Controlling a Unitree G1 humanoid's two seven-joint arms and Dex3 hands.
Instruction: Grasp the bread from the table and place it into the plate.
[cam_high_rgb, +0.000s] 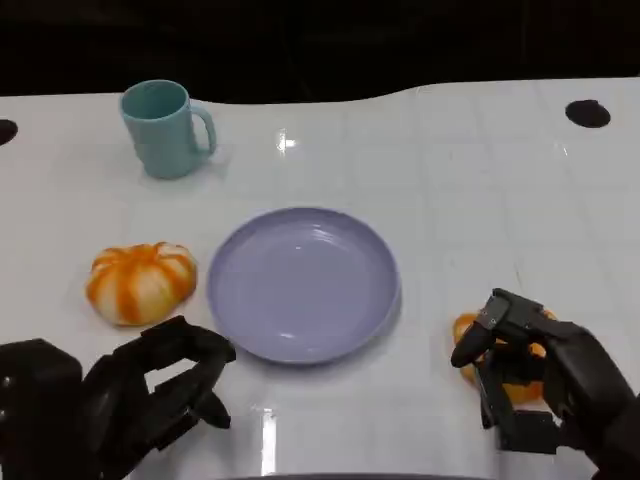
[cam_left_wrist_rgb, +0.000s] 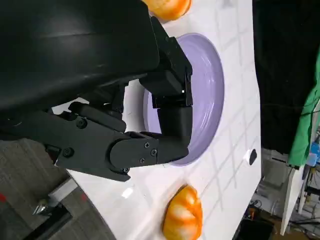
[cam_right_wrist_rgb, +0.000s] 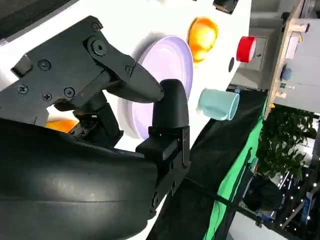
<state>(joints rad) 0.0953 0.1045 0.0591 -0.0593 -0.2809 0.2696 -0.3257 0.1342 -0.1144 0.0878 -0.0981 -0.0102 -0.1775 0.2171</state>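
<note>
My right hand (cam_high_rgb: 520, 375) sits nearest, fingers shut and level, well above the bread (cam_high_rgb: 505, 360) at the table's right front; they have not closed on it. The bread lies on the table under that hand, just right of the plate (cam_high_rgb: 300, 285) and apart from its rim. To grasp well, I judge I should seat fingers on both sides before lifting; my left hand (cam_high_rgb: 150, 385) rests shut, holding nothing.
</note>
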